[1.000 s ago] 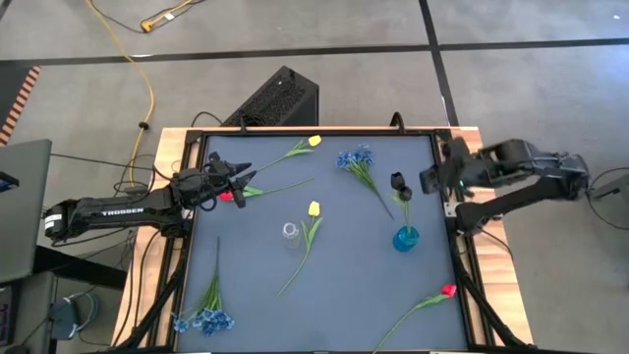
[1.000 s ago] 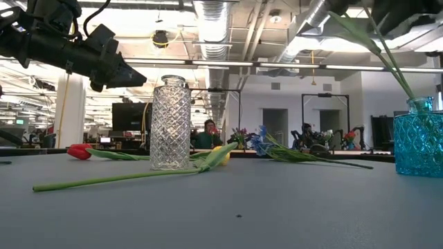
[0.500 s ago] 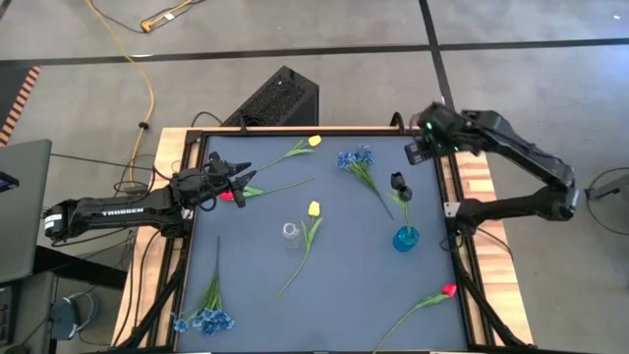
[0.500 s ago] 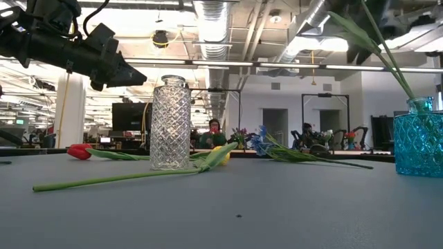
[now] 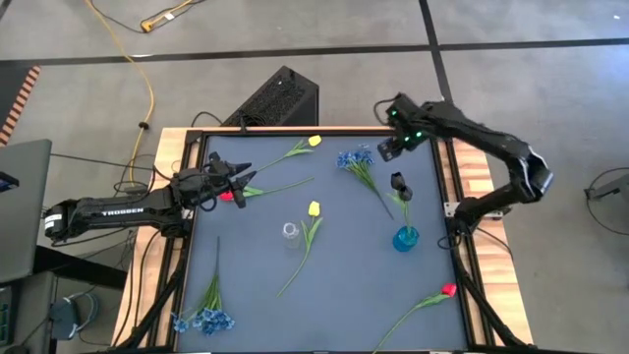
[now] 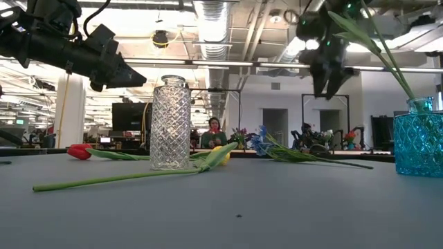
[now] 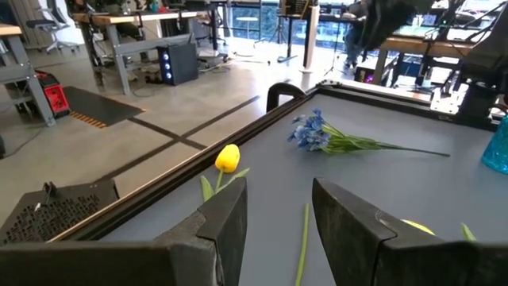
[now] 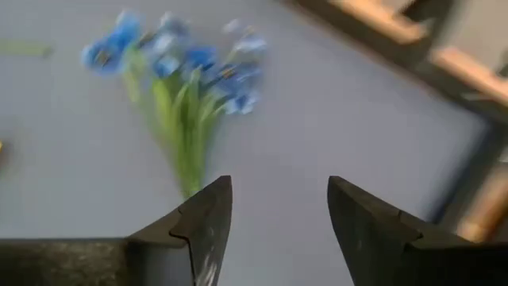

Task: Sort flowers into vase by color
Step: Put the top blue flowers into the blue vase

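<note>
My right gripper [image 5: 385,149] [image 8: 278,214] hangs open above the table's far right part, just right of a bunch of small blue blossoms [image 5: 356,157] [image 8: 186,71] that lies flat. My left gripper [image 5: 246,180] [image 7: 278,214] is open and hovers over a red tulip [image 5: 228,196] at the left. A clear glass vase [image 5: 291,233] stands mid-table beside a lying yellow tulip [image 5: 314,208]. A blue vase [image 5: 405,238] at the right has a green stem standing in it. Another yellow tulip [image 5: 314,141], a red tulip [image 5: 449,290] and a second blue bunch [image 5: 201,317] lie flat.
A raised black frame [image 5: 324,131] borders the grey table top. A black box [image 5: 275,98] sits on the floor beyond the far edge. In the low view a person [image 6: 213,131] is seated far behind the table. Bare table shows between the clear vase and the near edge.
My right arm has swung from beyond the table's right edge toward the far edge and leftward, reaching over the table; its gripper now hangs beside the far blue bunch. The flowers and vases lie where they were.
</note>
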